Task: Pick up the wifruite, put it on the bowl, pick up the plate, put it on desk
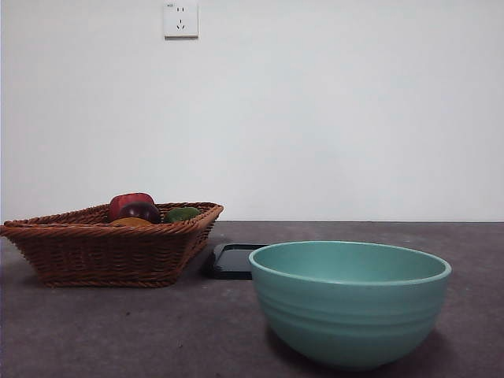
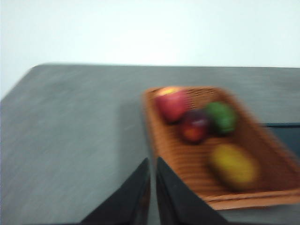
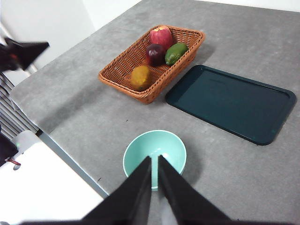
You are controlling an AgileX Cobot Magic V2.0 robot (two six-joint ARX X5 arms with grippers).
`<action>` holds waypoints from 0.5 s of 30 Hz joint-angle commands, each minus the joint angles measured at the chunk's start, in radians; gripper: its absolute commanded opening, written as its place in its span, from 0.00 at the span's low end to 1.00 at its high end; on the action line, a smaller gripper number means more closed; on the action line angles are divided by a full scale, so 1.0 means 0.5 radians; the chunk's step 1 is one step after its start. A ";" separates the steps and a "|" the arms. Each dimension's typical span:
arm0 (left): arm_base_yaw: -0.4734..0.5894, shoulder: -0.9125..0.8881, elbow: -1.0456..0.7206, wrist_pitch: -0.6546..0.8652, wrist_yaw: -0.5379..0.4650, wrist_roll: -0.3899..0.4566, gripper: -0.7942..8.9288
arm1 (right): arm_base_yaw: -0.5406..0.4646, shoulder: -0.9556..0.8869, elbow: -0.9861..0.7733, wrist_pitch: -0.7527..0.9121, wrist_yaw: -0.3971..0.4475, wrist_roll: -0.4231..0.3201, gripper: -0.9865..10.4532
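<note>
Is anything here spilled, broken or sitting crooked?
Nothing stands out. The four fruits sit inside the brown wicker basket, the teal-green bowl stands upright and empty on the grey tabletop, and the dark rectangular tray lies flat beside the basket.

Teal-green bowl (image 3: 154, 157), faintly ridged, on a mottled grey desk (image 3: 93, 117). Brown woven basket (image 3: 185, 35) holding an orange-brown wifruite (image 3: 140, 77), red apple (image 3: 161, 35), dark purple-red fruit (image 3: 154, 54) and green fruit (image 3: 176, 53). Tray (image 3: 232, 103) dark, apparently blackish-green.
</note>
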 commanded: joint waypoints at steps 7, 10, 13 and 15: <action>0.037 -0.226 -0.490 0.362 -0.131 -0.282 0.10 | 0.011 0.002 0.027 0.022 0.000 0.019 0.10; 0.038 -0.277 -0.546 0.376 -0.131 -0.281 0.10 | 0.011 0.002 0.027 0.022 0.000 0.019 0.10; 0.042 -0.277 -0.554 0.332 -0.132 -0.220 0.10 | 0.011 0.002 0.027 0.022 -0.001 0.019 0.10; 0.041 -0.277 -0.554 0.304 -0.132 -0.154 0.10 | 0.011 0.002 0.027 0.022 0.000 0.019 0.10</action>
